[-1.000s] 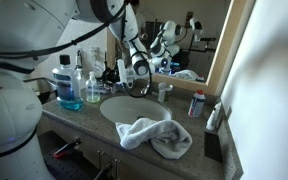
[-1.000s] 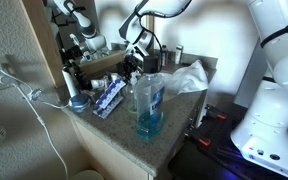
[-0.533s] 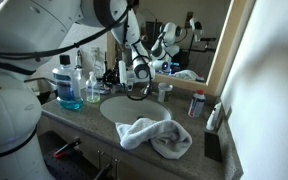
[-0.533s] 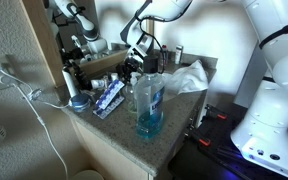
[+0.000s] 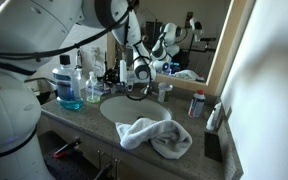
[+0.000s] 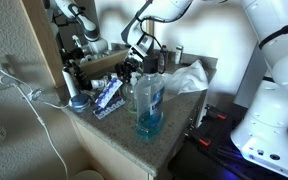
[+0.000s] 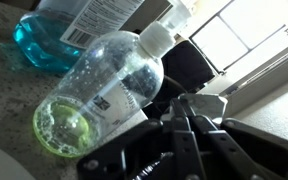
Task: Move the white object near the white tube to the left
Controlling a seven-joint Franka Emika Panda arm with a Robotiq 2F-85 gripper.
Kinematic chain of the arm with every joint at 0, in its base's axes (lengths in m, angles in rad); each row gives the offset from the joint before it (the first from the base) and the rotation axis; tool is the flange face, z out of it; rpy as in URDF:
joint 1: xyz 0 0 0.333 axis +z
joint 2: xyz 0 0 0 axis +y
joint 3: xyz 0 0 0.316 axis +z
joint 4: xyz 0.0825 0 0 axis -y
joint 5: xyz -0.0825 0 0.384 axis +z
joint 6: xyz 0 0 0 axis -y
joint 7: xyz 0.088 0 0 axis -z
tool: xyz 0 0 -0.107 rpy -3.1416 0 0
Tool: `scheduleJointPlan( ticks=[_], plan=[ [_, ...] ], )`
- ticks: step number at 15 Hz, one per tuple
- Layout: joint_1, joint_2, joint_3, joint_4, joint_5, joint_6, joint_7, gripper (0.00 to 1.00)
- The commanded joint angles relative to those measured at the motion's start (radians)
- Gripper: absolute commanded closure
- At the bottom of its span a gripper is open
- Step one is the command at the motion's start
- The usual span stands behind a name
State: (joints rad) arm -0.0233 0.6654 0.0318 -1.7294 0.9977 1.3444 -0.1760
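Bathroom worktop point(image 5: 82, 118) is carrying a sink point(image 5: 124, 108), a towel point(image 5: 154, 135) and bottles, all lying below a mirror.

- Arm: the gripper point(image 5: 136, 88) is hanging low at the back of the sink, at about 3 o'clock of the mouthwash point(image 5: 68, 85). In the wrist view it is looking past a clear bottle point(image 7: 104, 80) standing just beside the mouthwash.
- Jaws: they are showing only as dark shapes in the wrist view. They are all but closed, and nothing is visibly sitting between them.
- Target: a white tube point(image 6: 109, 95) is lying flat on the worktop in an exterior view. A small white object point(image 6: 76, 100) is sitting near it at roughly 9 o'clock. This is my best reading of the task's thing, since it is too small to identify for sure. It is resting on the worktop, apart from the gripper point(image 6: 132, 70).

Judgement: the approach step is in hand and no grasp is showing yet. The next move is calling for the gripper to open its jaws where it is, clearing the bottles, before descending.
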Motion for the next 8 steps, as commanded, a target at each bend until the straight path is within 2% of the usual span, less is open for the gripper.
scheduleJointPlan(
  ticks=[1,8],
  plan=[
    [-0.012,0.017,-0.003,0.014,0.029,-0.036,0.041,0.66],
    [-0.012,0.011,-0.006,0.005,0.027,-0.028,0.041,0.13]
  ],
)
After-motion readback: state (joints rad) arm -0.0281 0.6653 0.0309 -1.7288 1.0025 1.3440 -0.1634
